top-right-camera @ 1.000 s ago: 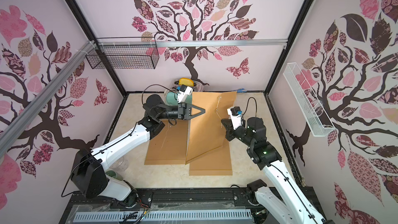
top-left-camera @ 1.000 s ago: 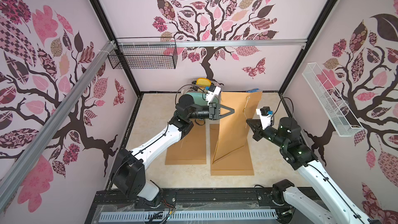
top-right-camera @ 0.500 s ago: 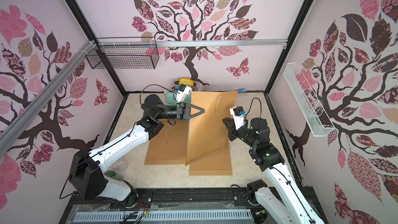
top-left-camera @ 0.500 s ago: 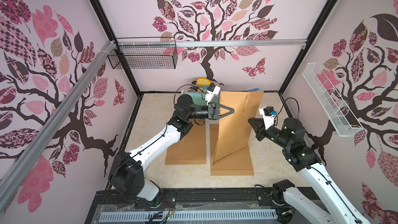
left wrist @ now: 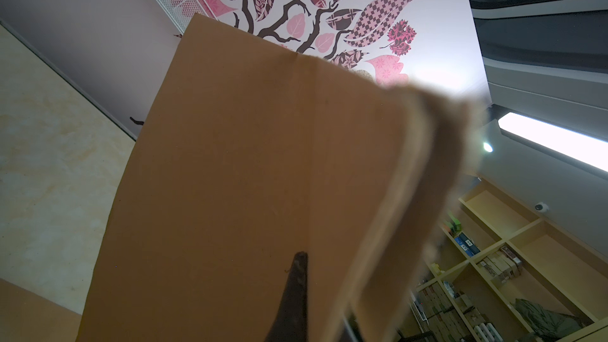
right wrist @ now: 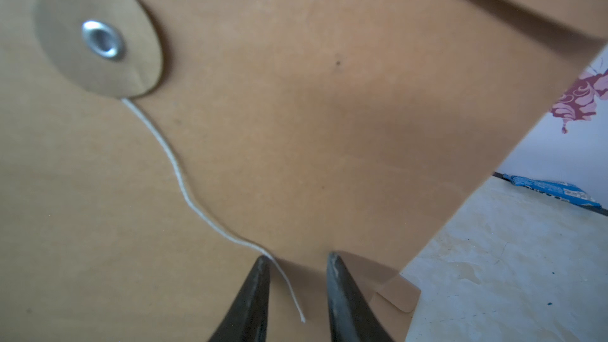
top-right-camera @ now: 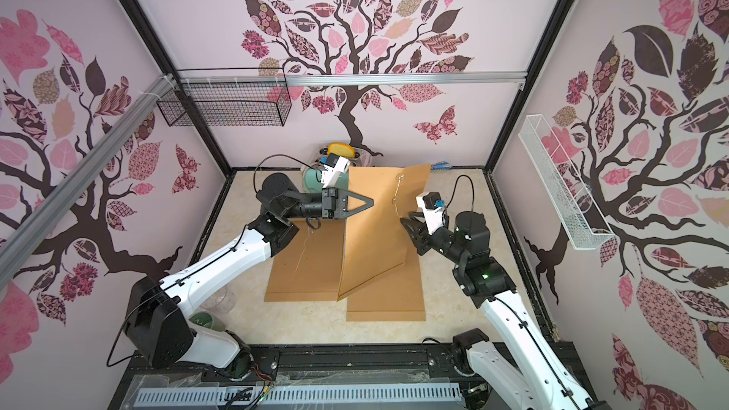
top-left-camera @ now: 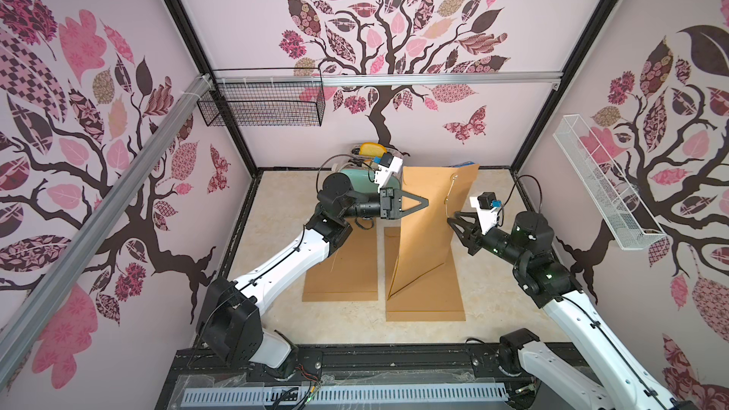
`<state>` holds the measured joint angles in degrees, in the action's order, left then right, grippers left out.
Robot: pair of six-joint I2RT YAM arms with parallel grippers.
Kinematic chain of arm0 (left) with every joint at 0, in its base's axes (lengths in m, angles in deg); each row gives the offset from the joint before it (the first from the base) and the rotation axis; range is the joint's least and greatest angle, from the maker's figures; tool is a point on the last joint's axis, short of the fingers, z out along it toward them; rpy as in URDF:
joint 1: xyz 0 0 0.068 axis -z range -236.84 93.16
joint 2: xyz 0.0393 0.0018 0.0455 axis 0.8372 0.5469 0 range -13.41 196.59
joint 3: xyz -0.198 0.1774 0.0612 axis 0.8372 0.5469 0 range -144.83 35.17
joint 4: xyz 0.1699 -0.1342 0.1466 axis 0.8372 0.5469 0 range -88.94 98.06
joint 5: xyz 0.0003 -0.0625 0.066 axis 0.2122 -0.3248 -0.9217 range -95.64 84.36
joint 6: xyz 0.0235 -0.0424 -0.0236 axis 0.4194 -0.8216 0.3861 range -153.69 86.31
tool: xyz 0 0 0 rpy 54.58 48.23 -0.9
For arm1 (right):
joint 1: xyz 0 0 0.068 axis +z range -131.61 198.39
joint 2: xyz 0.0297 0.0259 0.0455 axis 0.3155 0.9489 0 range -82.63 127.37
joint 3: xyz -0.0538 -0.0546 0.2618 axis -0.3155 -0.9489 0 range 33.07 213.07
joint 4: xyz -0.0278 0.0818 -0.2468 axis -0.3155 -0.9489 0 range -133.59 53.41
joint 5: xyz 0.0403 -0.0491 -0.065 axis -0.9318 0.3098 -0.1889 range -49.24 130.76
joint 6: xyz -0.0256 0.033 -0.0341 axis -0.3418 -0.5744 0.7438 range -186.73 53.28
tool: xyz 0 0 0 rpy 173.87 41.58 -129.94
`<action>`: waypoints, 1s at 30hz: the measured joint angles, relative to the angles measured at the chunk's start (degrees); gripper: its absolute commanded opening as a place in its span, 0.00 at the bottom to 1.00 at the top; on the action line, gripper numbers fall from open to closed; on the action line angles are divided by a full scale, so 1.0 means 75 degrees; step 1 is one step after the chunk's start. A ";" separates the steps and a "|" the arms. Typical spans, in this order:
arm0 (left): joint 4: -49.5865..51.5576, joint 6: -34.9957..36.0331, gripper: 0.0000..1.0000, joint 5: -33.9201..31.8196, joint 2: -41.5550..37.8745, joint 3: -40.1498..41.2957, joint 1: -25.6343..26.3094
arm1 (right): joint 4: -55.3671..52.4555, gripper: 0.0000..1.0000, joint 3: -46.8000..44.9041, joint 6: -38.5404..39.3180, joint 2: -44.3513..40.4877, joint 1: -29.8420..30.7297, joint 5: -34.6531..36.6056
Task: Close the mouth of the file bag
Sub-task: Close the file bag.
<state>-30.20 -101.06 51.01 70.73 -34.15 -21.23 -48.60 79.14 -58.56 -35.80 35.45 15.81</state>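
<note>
String point(right wrist: 183, 189) end sits between right gripper's point(right wrist: 297, 257) parted jaws, three o'clock of file bag point(top-left-camera: 426, 238); pinch squarely while left gripper point(top-left-camera: 424, 203) clamps it.

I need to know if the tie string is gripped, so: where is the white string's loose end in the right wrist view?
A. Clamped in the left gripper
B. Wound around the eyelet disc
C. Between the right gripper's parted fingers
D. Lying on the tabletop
C: the string leaves the eyelet disc on the file bag, and its free end lies in the gap of the right gripper, whose jaws stand apart.
</note>
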 measured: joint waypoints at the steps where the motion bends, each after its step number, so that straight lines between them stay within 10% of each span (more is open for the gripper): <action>1: -0.0012 -0.0017 0.00 0.0000 0.0000 0.0000 0.0000 | 0.0017 0.34 0.0032 -0.0003 0.0047 0.0000 -0.0070; 11: -0.0128 -0.0085 0.00 0.0000 0.0000 0.0000 0.0000 | 0.0662 0.01 -0.0119 -0.0149 0.0052 0.0000 -0.0326; 30: -0.0283 -0.0201 0.00 0.0000 0.0000 0.0003 0.0000 | -0.1023 0.00 0.1886 0.0076 0.0836 -0.0087 -0.0125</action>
<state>-32.32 -102.57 51.01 70.73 -34.12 -21.23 -56.27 93.28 -57.99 -29.53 34.80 14.87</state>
